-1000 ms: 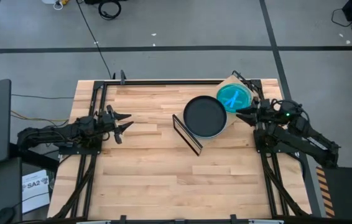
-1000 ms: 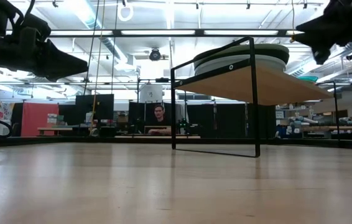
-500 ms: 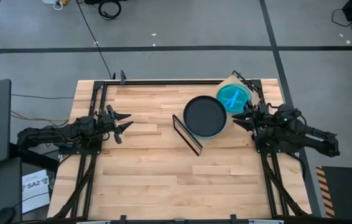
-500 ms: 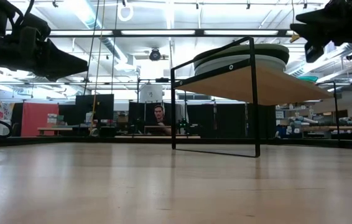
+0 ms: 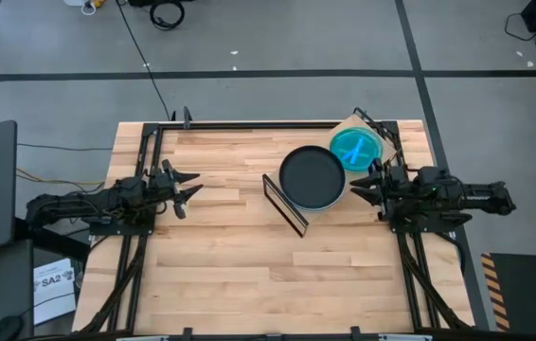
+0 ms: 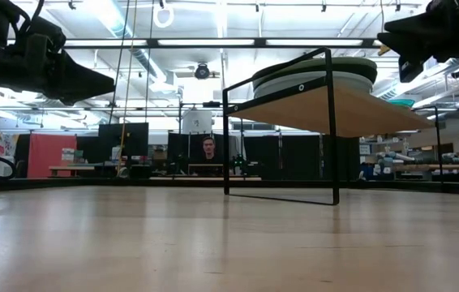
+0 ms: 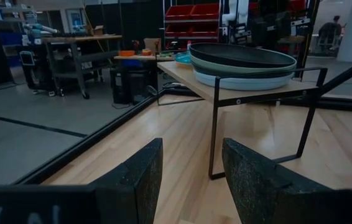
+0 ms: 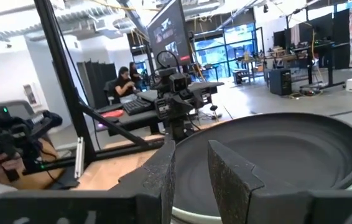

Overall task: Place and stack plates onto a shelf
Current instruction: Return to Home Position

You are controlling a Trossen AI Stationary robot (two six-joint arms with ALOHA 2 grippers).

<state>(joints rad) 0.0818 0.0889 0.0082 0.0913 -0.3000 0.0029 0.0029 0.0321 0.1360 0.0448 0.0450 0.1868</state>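
Note:
A stack of plates (image 5: 312,177), black on top with mint green and light blue beneath (image 7: 244,68), rests flat on the wooden shelf (image 6: 327,109) at the table's far right. A smaller teal plate (image 5: 355,148) lies beside the stack on the same board. My right gripper (image 5: 358,185) hovers open at the stack's right side, level with the black plate (image 8: 275,149) and pointing toward the table's left; its fingertips stand just short of the rim. My left gripper (image 5: 192,186) waits open over the table's left part, facing the shelf (image 7: 201,84).
The shelf's black wire frame (image 5: 285,206) stands on the tabletop near the centre. Black rails (image 5: 145,237) run along the table's left and right edges. Bare wood (image 5: 249,265) lies between the left gripper and the shelf and toward the near edge. A person (image 6: 208,150) sits far behind.
My right arm has swung from a slant to lie level along the table's right side. Its gripper has turned with it and drifted slightly toward the near edge and toward the black plate. The plates and the shelf have stayed put.

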